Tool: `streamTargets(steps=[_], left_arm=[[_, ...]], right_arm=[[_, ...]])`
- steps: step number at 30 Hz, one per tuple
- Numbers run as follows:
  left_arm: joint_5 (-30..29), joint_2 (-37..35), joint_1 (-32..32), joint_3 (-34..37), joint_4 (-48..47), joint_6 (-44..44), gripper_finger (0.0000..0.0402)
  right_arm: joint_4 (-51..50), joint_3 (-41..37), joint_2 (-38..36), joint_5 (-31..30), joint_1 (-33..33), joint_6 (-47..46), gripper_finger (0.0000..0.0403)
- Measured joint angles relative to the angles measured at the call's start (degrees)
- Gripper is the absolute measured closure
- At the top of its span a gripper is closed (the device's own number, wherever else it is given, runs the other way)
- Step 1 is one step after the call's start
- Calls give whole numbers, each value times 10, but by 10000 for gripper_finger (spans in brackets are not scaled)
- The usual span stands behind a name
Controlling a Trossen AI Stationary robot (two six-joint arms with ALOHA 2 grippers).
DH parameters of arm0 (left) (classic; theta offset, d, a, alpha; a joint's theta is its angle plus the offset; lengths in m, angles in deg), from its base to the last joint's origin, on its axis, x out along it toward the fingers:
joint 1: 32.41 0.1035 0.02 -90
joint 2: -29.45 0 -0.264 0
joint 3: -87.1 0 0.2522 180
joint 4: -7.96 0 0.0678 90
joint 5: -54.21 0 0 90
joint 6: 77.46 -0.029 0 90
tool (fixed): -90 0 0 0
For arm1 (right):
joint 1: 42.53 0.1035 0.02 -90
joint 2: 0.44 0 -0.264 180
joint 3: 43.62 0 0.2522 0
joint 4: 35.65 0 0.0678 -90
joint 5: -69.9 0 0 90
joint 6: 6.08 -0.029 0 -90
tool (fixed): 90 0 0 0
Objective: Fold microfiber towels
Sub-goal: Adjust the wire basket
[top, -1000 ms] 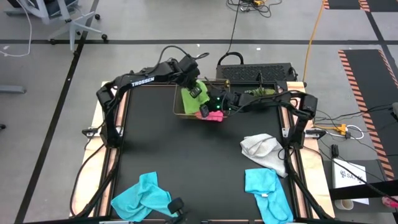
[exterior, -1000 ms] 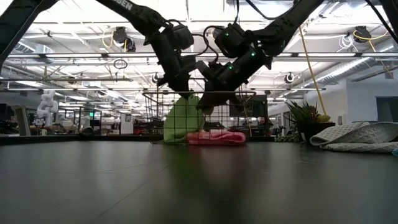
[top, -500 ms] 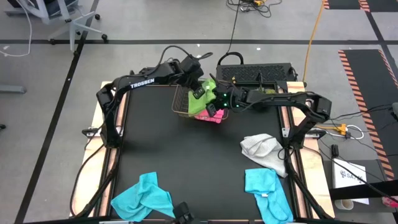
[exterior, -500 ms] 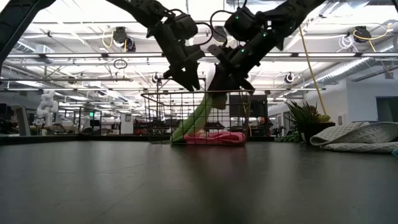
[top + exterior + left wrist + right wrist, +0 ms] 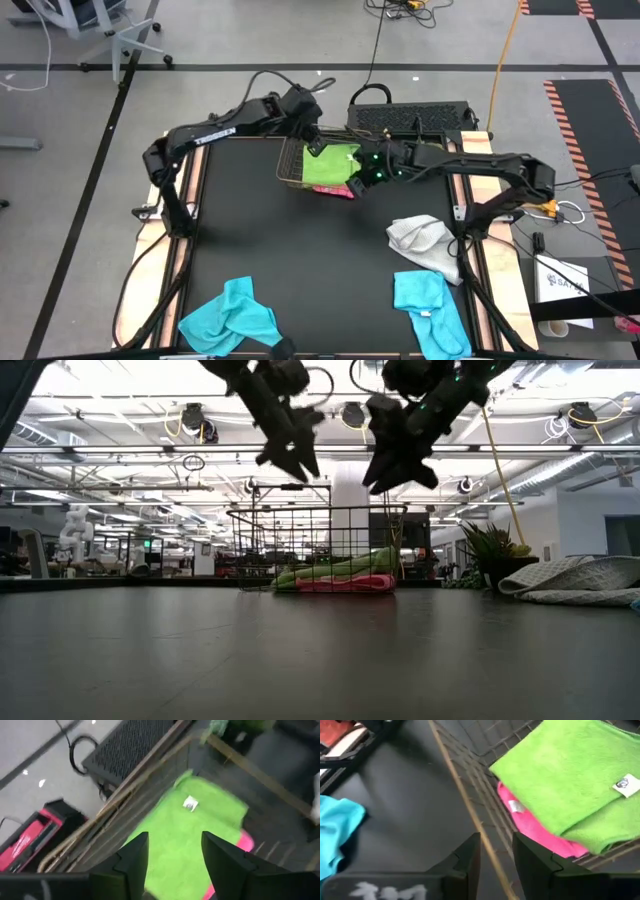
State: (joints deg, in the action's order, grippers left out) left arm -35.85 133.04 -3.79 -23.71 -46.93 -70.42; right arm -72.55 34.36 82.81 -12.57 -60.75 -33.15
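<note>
Left gripper [image 5: 283, 455] and right gripper [image 5: 397, 460] hover above wire basket [image 5: 250, 550], fingers apart, empty; fuzzy folded lime green towel [image 5: 332, 166] atop pink towel [image 5: 540, 836].

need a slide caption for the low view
Both open grippers, left and right, above green towel on pink towel.

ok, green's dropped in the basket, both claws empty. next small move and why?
Probably lift both arms clear of the copper wire basket and send one toward the crumpled light grey microfiber towel. The folded lime green towel lies on the pink one in the basket, the left claw and right claw hang open above it, and the grey and two turquoise towels lie unfolded.
</note>
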Motion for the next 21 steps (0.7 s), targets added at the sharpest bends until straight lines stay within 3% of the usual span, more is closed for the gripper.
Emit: streamTargets(steps=[5, 12, 15, 17, 21], left_arm=[[-3, -57, -28, 0, -100, 40, 255], [-78, -114, -121, 0, -234, 92, 352], [-104, -129, -172, 0, -284, 132, 392], [-115, -137, -206, 0, -310, 162, 394], [-168, -147, -278, 0, -369, 241, 397]], right_arm=[[-2, 0, -20, 1, 39, -3, 309], [9, 0, -13, 27, 85, 14, 358], [72, -17, -14, 89, 90, 11, 392], [145, -36, -16, 155, 90, 8, 398], [402, -85, -17, 305, 90, -31, 402]])
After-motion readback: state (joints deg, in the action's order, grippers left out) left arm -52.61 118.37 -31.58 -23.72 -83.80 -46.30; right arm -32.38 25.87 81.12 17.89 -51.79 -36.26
